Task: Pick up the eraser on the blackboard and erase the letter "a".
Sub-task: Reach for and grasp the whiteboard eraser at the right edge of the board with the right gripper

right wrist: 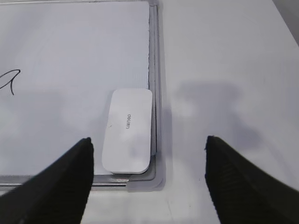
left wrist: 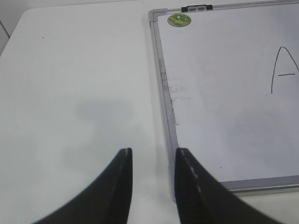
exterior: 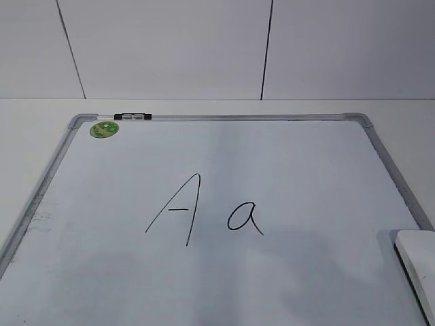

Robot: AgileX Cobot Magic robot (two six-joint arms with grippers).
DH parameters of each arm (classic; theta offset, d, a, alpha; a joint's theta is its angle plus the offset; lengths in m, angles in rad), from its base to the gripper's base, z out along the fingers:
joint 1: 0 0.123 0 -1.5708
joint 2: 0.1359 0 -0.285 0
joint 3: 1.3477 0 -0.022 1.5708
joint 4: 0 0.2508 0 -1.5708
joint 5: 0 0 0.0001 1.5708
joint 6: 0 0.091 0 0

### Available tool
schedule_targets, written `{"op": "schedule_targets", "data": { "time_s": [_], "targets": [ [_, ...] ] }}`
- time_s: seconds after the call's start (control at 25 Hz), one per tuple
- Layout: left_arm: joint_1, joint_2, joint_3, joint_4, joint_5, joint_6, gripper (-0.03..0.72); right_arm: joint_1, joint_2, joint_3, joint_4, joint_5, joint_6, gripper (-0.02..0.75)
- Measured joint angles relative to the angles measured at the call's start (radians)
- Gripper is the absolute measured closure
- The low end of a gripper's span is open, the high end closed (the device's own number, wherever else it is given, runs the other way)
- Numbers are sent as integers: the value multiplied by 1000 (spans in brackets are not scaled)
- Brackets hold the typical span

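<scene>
Exterior: you're looking at the blackboard (exterior: 299, 285) lying flat on the worktop (exterior: 27, 122). Lowercase letter "a" (exterior: 245, 219) is sitting near board centre, just right of the capital "A" (exterior: 175, 209); the two are close but not touching. The eraser (exterior: 418, 268) is showing only partly, at the board's near right corner. Green sticker (exterior: 104, 129) and a dark clip (exterior: 133, 117) are at the far left corner. No arms are showing here.

Left wrist: left tool (left wrist: 153, 161) is hanging over the worktop (left wrist: 70, 93) beside the board's left frame (left wrist: 163, 88), fingers narrowly apart, holding nothing. You're only seeing part of the "A" (left wrist: 282, 70) from here; the sticker (left wrist: 179, 19) is at the top corner.

Right wrist: right tool (right wrist: 148, 149) is hovering above the board's near right corner, fingers spread wide, empty. The eraser (right wrist: 128, 131) is lying white side up, tucked against the right frame (right wrist: 156, 56), roughly between the fingers but offset toward the left one. The tail of the "a" (right wrist: 10, 80) is peeking in at left.

Risks, my read:
- The right finger is looking set to come down on the frame or outside it, since the eraser is hugging the rail. That could block the closing or tilt the grasp.
- A smooth rounded shell could slip under a shallow pinch.
- While you're wiping, a wide stroke could clip the "A", given how near the letters are.
</scene>
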Motion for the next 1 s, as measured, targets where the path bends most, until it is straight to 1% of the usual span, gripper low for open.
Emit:
{"op": "schedule_targets", "data": {
  "time_s": [0.32,0.52,0.72,1.0],
  "targets": [
    [0,0,0,0,0,0,454,0,208,-32,25,-9,0,145],
    [0,0,0,0,0,0,454,0,289,-98,18,-14,0,146],
    [0,0,0,0,0,0,454,0,366,-130,25,-12,0,146],
    [0,0,0,0,0,0,454,0,495,-169,85,33,0,146]
  ]
}}
